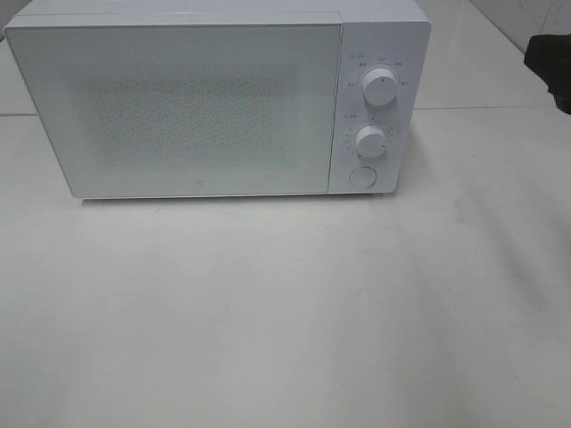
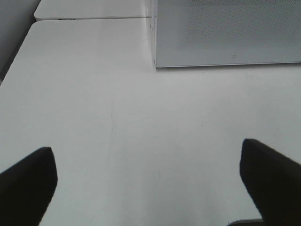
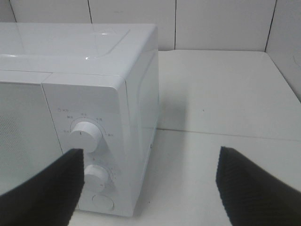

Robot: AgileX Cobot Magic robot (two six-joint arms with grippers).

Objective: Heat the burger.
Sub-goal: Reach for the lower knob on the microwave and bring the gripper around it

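Microwave [image 1: 187,107] is shut, burger unseen, maybe inside. Left gripper [image 2: 146,150] and right gripper [image 3: 150,154] both gape empty. Next, probably: right turns 1 knob [image 3: 85,134].

Your left gripper [image 2: 146,146] stands wide open, its two dark fingers [image 2: 28,183] spread far apart and holding nothing. The left wrist is pitched downward. Your right gripper [image 3: 150,149] is open too, its ribbed black fingers [image 3: 254,188] parted and empty, and that wrist is held more level, facing forward. Only the fingertips show in each wrist view, so you cannot tell the arms' poses.
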